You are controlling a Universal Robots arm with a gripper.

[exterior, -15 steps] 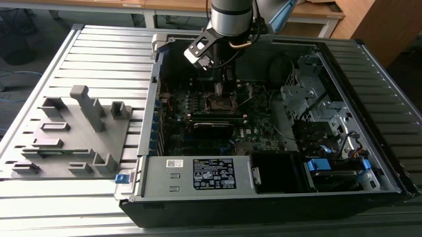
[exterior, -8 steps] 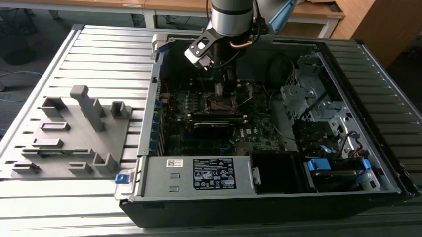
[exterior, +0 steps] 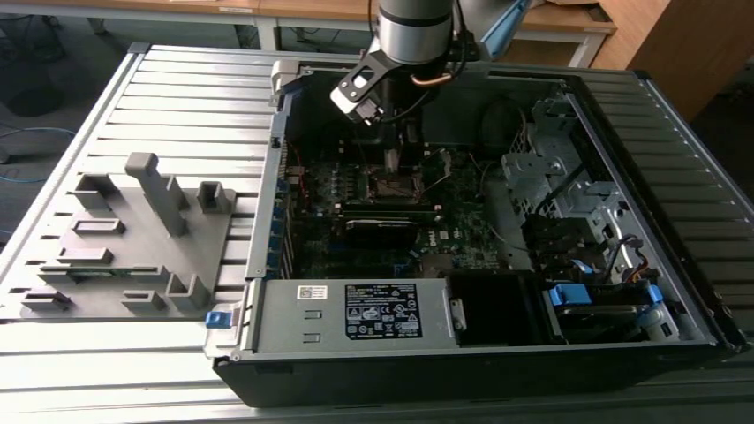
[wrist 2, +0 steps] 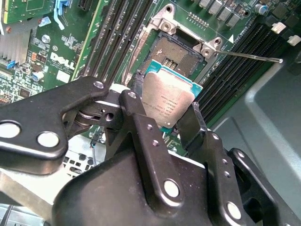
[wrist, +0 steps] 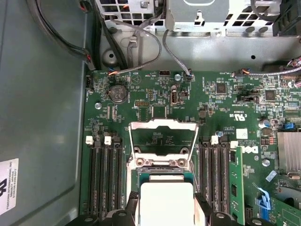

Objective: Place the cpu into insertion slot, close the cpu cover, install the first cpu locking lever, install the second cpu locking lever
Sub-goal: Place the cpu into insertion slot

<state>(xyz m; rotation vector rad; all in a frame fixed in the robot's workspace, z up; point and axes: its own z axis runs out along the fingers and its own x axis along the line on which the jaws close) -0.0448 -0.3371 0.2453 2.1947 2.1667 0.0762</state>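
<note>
Gripper (wrist 2: 164,107) clamps the chip (wrist 2: 168,94) by two opposite edges, close over your open socket (wrist 2: 176,54); the cover (wrist: 162,124) stands raised, leaving room.

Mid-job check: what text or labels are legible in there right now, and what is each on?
Power supply label: print too small to read.
Sticker on the case wall: too small to read.
Chip held in the tool: faint engraved lines, unreadable.
Circuit board: a white maker's logo; the tiny part markings are too small to read.
</note>
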